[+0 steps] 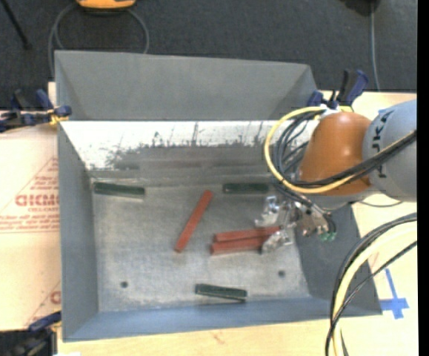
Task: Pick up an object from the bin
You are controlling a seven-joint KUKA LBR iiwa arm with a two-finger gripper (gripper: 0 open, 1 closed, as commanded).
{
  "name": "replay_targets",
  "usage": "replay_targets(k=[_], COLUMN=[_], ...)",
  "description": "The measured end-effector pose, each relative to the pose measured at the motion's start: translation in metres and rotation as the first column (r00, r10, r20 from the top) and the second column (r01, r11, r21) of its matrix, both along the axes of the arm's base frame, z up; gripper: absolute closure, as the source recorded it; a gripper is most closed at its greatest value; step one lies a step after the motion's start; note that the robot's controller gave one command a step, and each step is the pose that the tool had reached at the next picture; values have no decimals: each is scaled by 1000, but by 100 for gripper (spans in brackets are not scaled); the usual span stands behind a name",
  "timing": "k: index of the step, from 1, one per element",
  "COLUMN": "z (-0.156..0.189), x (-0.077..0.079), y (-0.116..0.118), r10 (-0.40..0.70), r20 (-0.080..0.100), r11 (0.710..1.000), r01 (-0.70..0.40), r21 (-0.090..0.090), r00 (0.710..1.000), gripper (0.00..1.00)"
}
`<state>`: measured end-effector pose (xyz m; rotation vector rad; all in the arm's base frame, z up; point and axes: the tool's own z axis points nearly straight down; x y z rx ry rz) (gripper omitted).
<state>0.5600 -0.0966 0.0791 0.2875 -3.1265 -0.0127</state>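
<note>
Red bar (236, 241) seemingly under pincer (275, 232)

The arm (396, 150) is seen reaching in from the right, and dark lettering is carried on its grey link. Its wrist is enclosed by a rounded orange cover (333, 150), which is tilted down and to the left. Yellow and black cables (288, 136) are looped round the left side of that cover, and further black cables (362, 273) are hung in wide arcs below the arm. The gripper (273, 237), a small metallic assembly, is carried beneath the cover and is pointed down and leftward, held low. A small green part is seen on its right side.
</note>
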Motion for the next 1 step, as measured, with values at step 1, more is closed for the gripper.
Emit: replay_targets(k=[1], z=[172], x=[-33], y=[18], r10=[-388], r20=[11], r11=[922], r01=[388], r21=[-6], r00=[922], gripper=[100])
